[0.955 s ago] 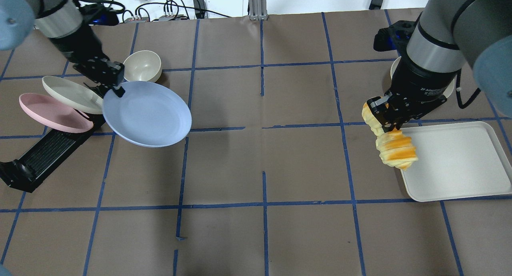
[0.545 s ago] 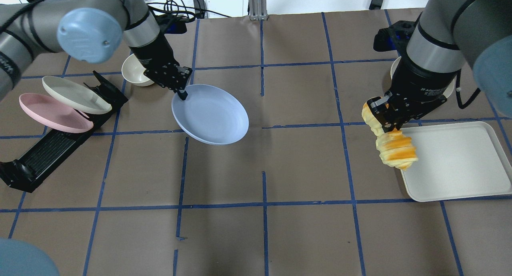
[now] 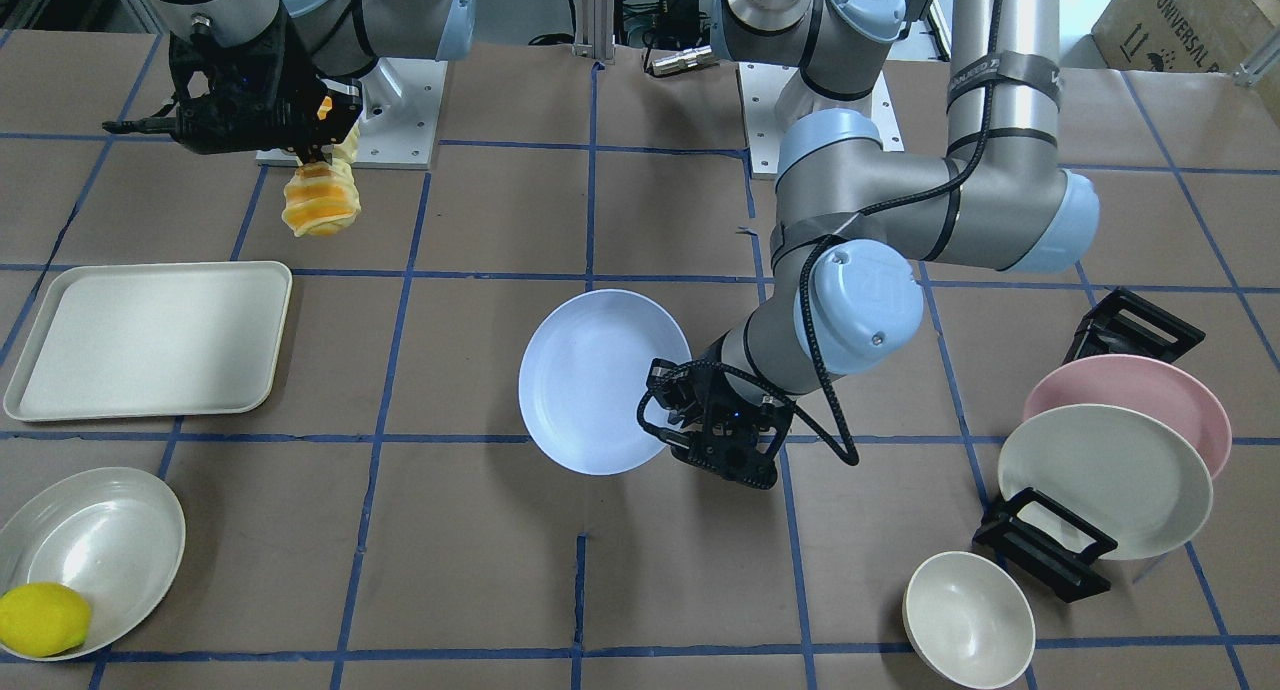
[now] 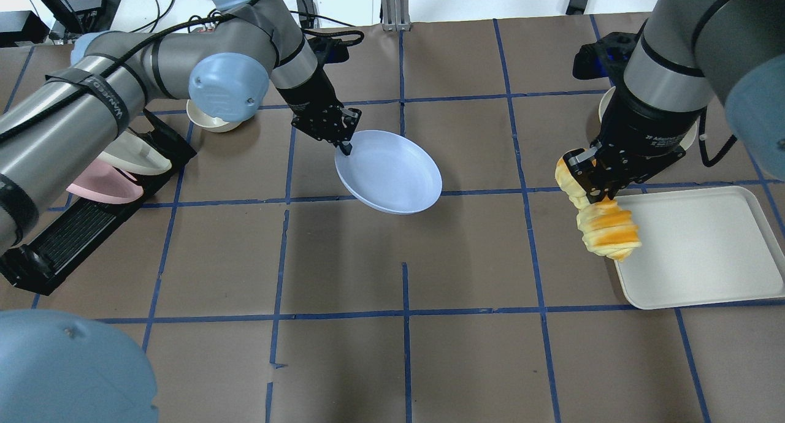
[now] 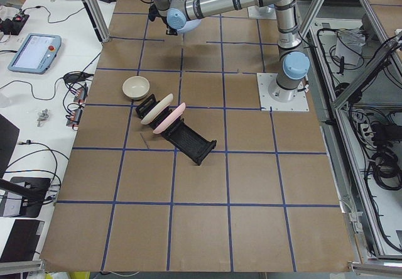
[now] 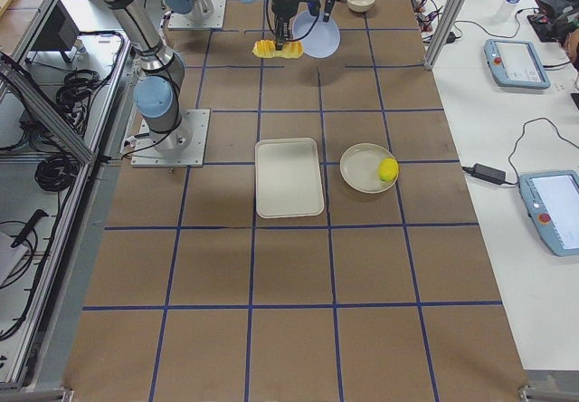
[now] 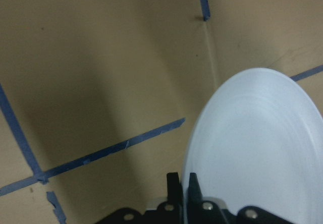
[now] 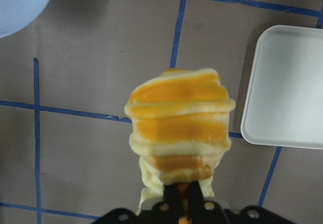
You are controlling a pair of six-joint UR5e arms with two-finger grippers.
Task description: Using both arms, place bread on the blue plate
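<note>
Brown paper with blue tape lines covers the surface [image 4: 368, 362]. On your left, the left claw [image 4: 345, 147] is pinched tight on the rim of the blue plate [image 4: 392, 173], which you find tilted near the middle. Further right, the right claw [image 4: 598, 196] is clamped on the middle of the bread [image 4: 606, 230] (orange and cream stripes), which dangles in the air near a white tray [image 4: 705, 251].

Wide gap of table [image 4: 503, 245] between blue plate [image 4: 392, 173] and bread [image 4: 604, 230], tray [image 4: 705, 251] beside bread
</note>
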